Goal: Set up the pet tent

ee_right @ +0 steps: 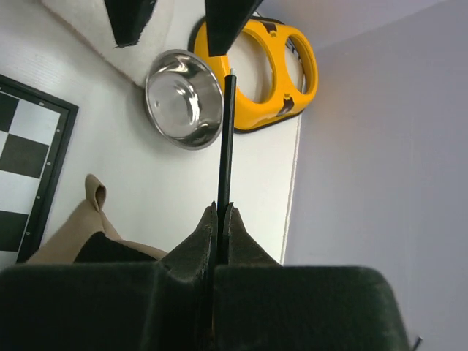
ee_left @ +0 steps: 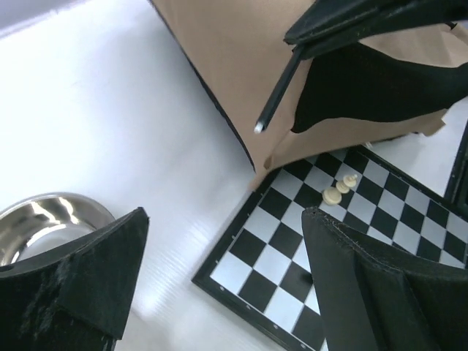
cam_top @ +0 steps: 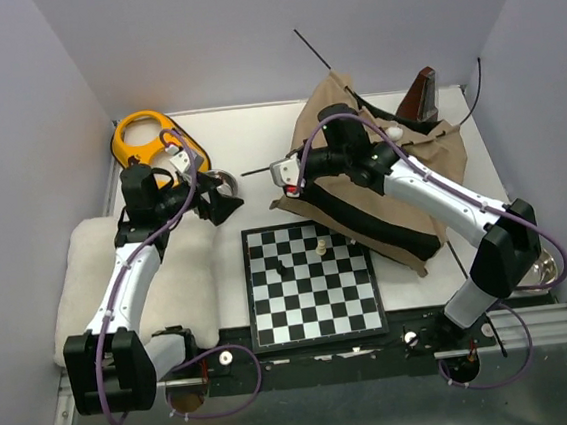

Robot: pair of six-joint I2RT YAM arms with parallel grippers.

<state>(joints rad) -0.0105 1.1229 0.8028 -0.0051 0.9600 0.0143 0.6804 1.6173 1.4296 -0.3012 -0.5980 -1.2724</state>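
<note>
Right hand (ee_right: 221, 210) — tight around tent pole (ee_right: 227, 139)

Colours noted
A tan, black-lined tent (cam_top: 445, 152) is seen by the right claw (ee_right: 221, 212); a black-and-white chequered board (cam_top: 316, 290) by the left claw (ee_left: 223, 219).

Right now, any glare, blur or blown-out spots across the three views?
Top external: even light, sharp, soft shadows only. Left wrist: white table nearly blown out, glare streaks on the steel bowl, open left gripper near and soft. Right wrist: shut right gripper is a dark soft mass low in frame; the tent pole it clamps is crisp.
</note>
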